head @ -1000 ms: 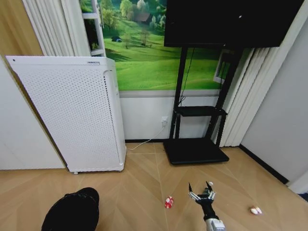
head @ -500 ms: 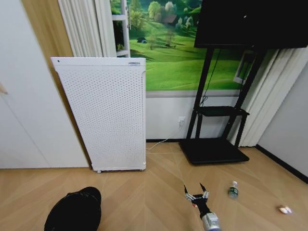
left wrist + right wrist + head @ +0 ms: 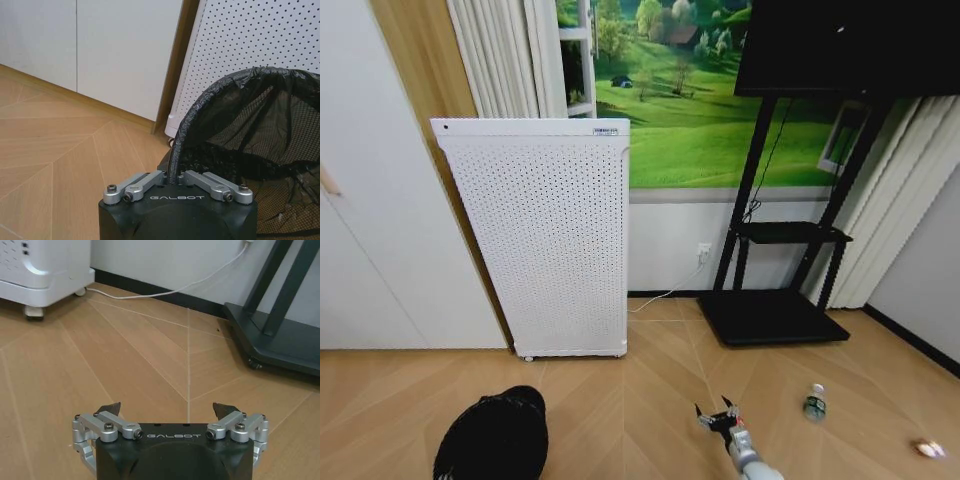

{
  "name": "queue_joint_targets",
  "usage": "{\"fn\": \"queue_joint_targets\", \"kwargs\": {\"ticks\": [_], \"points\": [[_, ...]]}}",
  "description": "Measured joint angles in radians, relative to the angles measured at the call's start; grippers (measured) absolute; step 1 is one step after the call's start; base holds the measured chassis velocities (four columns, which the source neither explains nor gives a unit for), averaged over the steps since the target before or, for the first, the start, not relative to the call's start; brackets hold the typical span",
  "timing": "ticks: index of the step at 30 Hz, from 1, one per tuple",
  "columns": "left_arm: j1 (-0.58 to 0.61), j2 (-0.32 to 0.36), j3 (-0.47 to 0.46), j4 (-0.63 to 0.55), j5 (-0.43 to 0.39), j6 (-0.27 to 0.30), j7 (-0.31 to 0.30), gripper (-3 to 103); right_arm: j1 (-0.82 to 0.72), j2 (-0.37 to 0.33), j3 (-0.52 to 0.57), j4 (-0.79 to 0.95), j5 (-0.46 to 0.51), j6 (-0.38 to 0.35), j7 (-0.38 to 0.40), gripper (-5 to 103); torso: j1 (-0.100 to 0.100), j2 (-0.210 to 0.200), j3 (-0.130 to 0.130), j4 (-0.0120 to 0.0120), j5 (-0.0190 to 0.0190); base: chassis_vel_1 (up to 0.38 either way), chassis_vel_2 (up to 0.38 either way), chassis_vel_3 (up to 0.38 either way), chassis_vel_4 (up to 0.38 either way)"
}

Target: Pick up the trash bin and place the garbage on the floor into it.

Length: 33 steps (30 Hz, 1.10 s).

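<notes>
The left pincer (image 3: 176, 181) is clamped on the rim of the trash bin (image 3: 492, 440), its two metal links drawn together around the black, bag-lined edge, as the left wrist view shows. In the head view the bin sits low at the robot's left, in front of the white perforated appliance (image 3: 545, 235); whether its base touches the floor (image 3: 620, 400) or hangs just above it is hard to tell from here. The left wrist view looks into the bin's dark mesh-like inside (image 3: 260, 150), with the appliance just behind it.

The right pincer (image 3: 718, 418) hangs low over a red packet on the floor at the robot's right, its fingertips (image 3: 111, 407) spread well apart with nothing between them. In the right wrist view it faces open parquet, with a white cable (image 3: 165, 290) running along the skirting and the black base of the TV stand (image 3: 772, 318) off to one side.

Two pieces of garbage lie on the floor to the right of that pincer. A small greenish bottle (image 3: 813, 402) stands near it, in front of the stand's base. A small white-and-pink scrap (image 3: 929, 449) lies farther right, well apart from the bottle and close to the wall.
</notes>
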State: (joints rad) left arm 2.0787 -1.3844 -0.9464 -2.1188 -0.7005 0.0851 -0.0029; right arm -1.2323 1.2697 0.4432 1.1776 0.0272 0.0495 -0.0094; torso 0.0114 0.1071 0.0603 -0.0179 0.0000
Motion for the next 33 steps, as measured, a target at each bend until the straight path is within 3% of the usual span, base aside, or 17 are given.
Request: {"fn": "queue_joint_targets", "kwargs": {"ticks": [7, 12, 26, 33], "points": [[-0.005, 0.002, 0.007, -0.008, 0.0, 0.008, -0.01, 0, 0.097, 0.014, 0.013, -0.131, -0.043, -0.014, 0.066, 100, 0.0, 0.0, 0.0, 0.0001, 0.0001, 0.0, 0.0, 0.0, 0.0], [-0.019, 0.0, 0.018, -0.006, 0.0, 0.009, -0.015, 0, 0.077, -0.011, 0.05, -0.147, -0.037, -0.059, 0.044, 100, 0.0, 0.0, 0.0, -0.0002, -0.0004, 0.0, 0.0, 0.0, 0.0], [-0.037, 0.008, 0.046, -0.024, 0.005, 0.024, -0.048, 0, 0.117, 0.039, 0.084, -0.321, -0.008, -0.042, 0.055, 101, 0.0, 0.0, 0.0, 0.0001, 0.0001, 0.0, 0.0, 0.0, 0.0], [-0.034, 0.007, 0.044, -0.034, 0.001, 0.024, -0.053, 0, 0.142, 0.046, 0.087, -0.373, -0.003, -0.019, 0.059, 76, 0.0, 0.0, 0.0, 0.0003, -0.0004, 0.0, 0.0, 0.0, 0.0]]}}
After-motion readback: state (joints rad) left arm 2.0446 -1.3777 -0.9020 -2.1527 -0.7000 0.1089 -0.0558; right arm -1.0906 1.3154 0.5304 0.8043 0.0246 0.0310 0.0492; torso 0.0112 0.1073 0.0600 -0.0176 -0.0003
